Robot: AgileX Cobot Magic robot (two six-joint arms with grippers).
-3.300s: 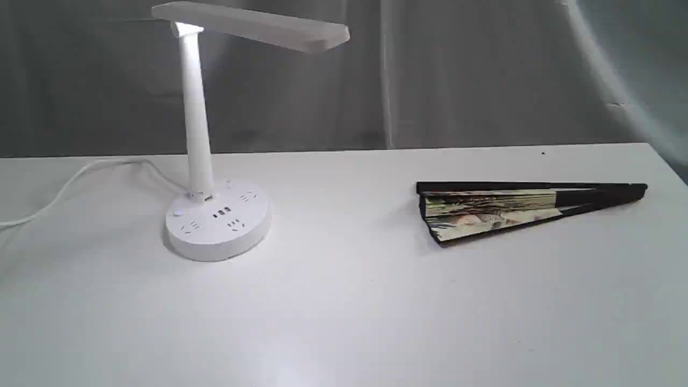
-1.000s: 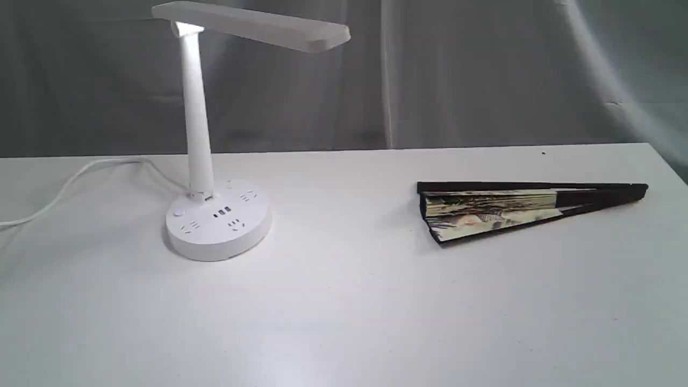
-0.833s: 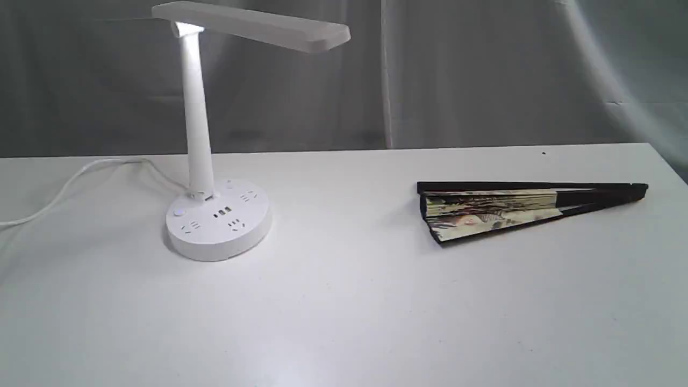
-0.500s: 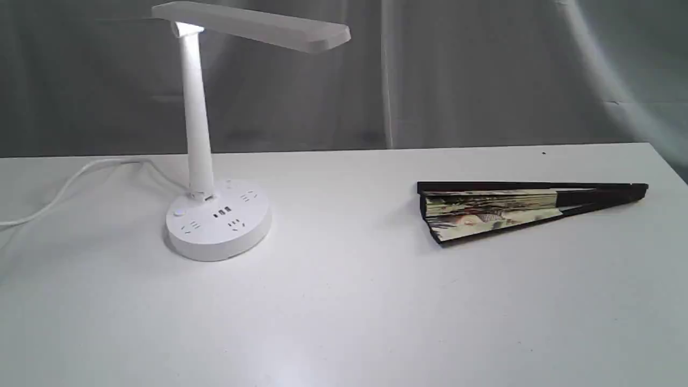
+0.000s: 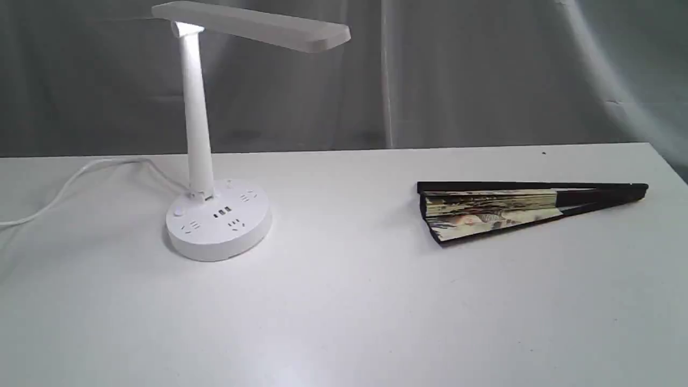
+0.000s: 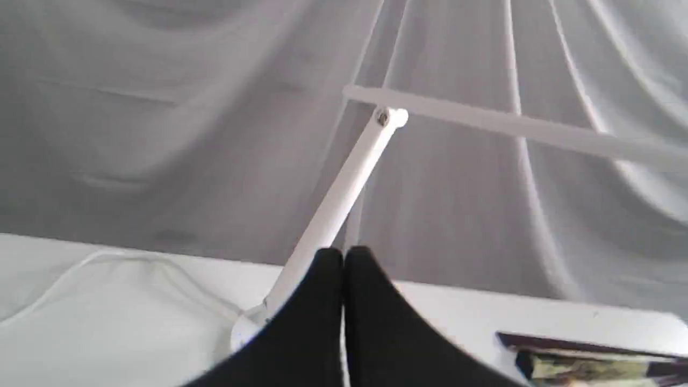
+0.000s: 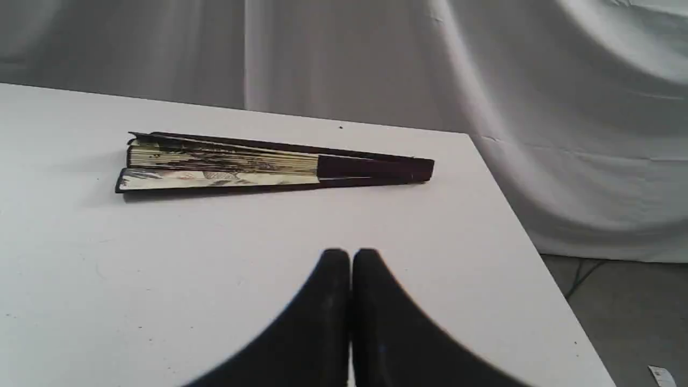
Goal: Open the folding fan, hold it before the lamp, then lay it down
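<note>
Dark-ribbed, pleated paper fan (image 5: 500, 212) is lying by the table's (image 5: 344, 322) right edge, apart from the closed left gripper (image 6: 343, 258) and right gripper (image 7: 350, 258).

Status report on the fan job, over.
Left gripper shut, empty. Right gripper shut, empty. Folding fan barely splayed, flat on the table, untouched. Lamp stands apart; nothing seen blocking the fan.

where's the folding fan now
Exterior view: the dark-ribbed cream paper folding fan lies on the right side of the white table, far right of the white plastic desk lamp.
</note>
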